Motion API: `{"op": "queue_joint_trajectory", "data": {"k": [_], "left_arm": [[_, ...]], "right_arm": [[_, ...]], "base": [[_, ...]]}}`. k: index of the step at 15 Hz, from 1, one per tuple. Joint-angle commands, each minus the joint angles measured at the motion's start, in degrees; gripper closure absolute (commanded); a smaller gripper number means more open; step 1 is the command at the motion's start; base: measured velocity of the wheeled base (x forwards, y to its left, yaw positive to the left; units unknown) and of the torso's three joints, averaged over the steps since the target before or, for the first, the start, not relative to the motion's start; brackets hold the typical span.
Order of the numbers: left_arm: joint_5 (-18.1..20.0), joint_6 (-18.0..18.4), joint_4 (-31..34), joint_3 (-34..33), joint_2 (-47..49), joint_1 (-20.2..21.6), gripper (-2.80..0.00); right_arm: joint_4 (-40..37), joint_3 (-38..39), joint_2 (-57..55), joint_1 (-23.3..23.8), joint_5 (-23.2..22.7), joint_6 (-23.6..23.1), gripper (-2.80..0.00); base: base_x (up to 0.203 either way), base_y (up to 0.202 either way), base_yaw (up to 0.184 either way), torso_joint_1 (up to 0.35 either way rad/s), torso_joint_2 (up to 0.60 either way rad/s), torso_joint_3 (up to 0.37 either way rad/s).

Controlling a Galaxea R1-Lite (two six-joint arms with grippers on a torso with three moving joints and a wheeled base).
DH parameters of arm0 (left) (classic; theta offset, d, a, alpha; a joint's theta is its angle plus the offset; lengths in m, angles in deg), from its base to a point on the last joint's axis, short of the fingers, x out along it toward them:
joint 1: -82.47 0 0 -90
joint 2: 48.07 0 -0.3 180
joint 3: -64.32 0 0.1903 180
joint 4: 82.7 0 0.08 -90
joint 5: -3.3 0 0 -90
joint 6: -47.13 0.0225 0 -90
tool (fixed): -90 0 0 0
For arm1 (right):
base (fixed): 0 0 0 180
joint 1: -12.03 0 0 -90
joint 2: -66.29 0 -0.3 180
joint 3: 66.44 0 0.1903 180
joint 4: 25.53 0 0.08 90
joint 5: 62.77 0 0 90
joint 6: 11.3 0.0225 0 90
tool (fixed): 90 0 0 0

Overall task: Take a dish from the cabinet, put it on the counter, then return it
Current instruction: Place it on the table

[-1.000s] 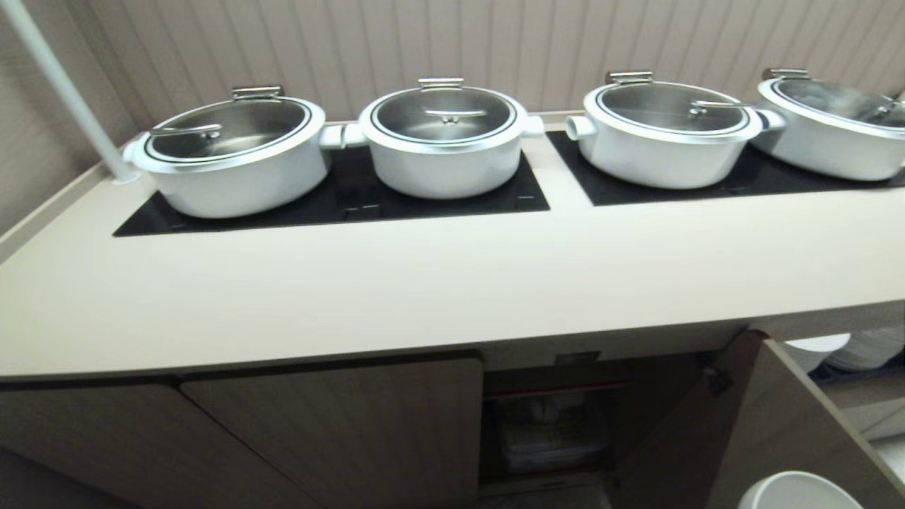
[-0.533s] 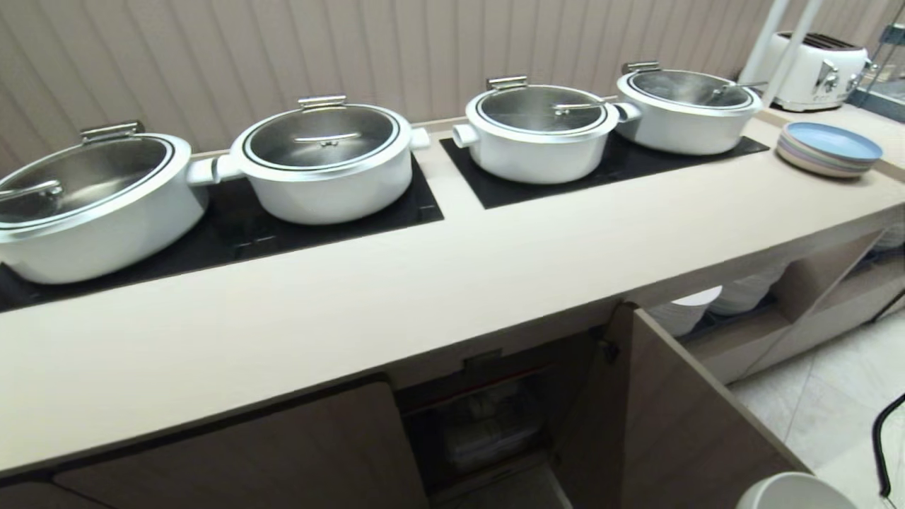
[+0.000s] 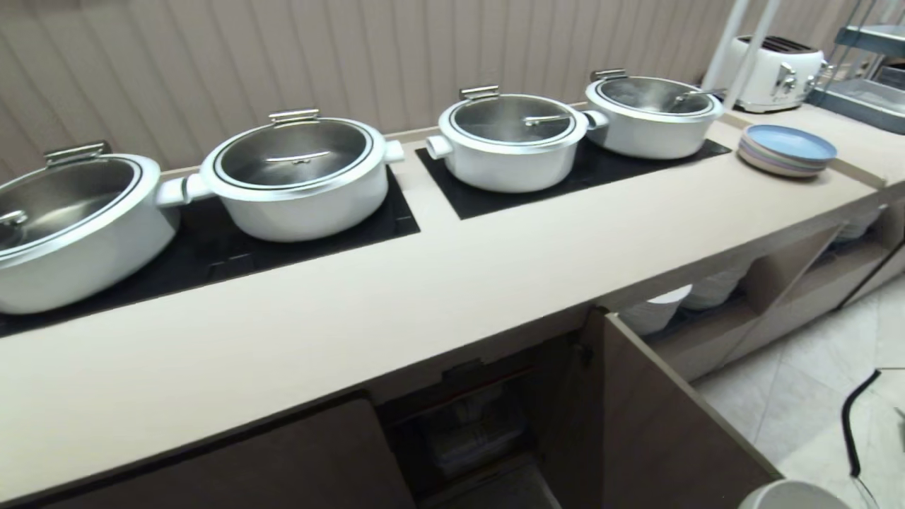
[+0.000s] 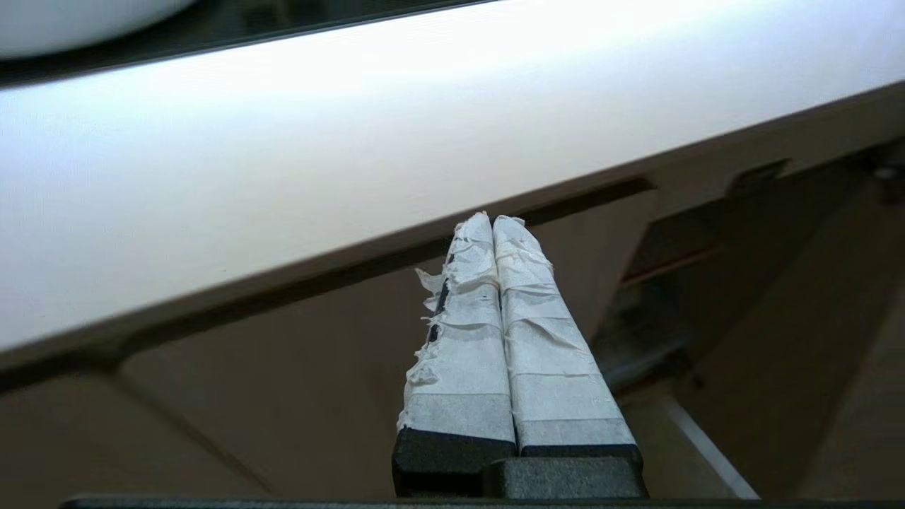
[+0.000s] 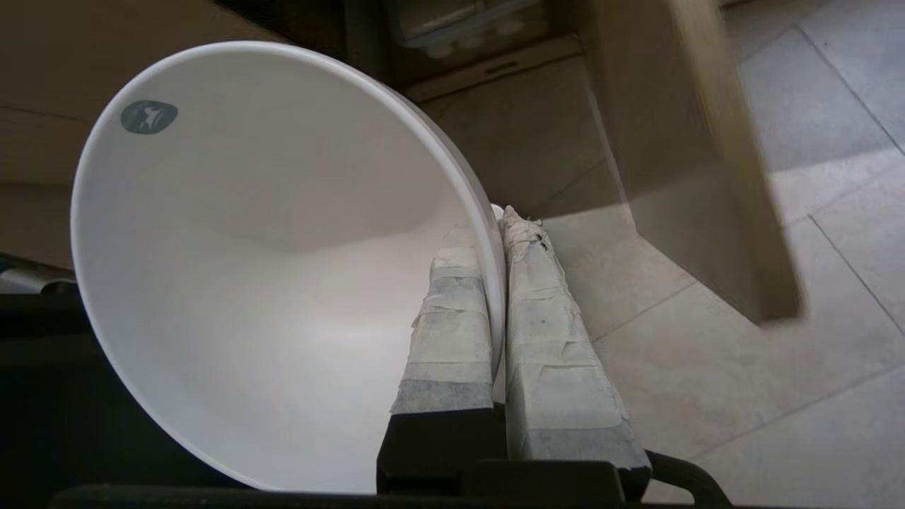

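Whole head view swung against a second ago: pots slid toward nine o'clock, toaster (image 3: 776, 71) and stack of coloured plates (image 3: 787, 150) now in sight at two o'clock, so camera travel with the robot turning right, not a shift of the things themselves. Dish (image 5: 276, 268) out of the cabinet (image 3: 657, 438) already, pinched at its rim by the right gripper (image 5: 498, 219), one taped finger inside the wall and one outside, clamped on the thin ceramic; rim of the same dish just peeking at five o'clock of the head view, low, below counter (image 3: 424, 297) height and beside the open cabinet door. Left gripper (image 4: 493, 220) parked under the counter's front edge, taped fingers pressed together on nothing. Open cabinet bay at six o'clock, dim, with a clear container inside. Judged stage: lift-out done, carry up to the counter under way, set-down not yet made. Bare counter strip in front of the cooktop panels, at centre, looking the likely landing place. Rim-only grip probably prone to tilting, so a slow level raise advisable.
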Motion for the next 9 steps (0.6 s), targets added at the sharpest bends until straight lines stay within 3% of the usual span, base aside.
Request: {"op": "queue_joint_trajectory", "data": {"k": [1,6,9], "left_arm": [[0.02,-0.03,-0.02,0.0,-0.02,0.05,0.0],[0.02,-0.03,-0.02,-0.07,-0.02,0.05,0.0],[0.02,-0.03,-0.02,0.01,-0.02,0.05,0.0]], "right_arm": [[-0.16,-0.07,-0.09,0.0,-0.1,0.06,0.0],[-0.16,-0.01,-0.09,0.0,-0.01,-0.07,0.0],[-0.16,-0.01,-0.18,0.0,-0.01,-0.07,0.0]], "base": [[-0.003,0.011,-0.171,0.163,-0.33,-0.171],[0.002,0.009,-0.164,0.136,-0.29,-0.148],[0.0,0.008,-0.12,0.004,0.0,0.0]]}}
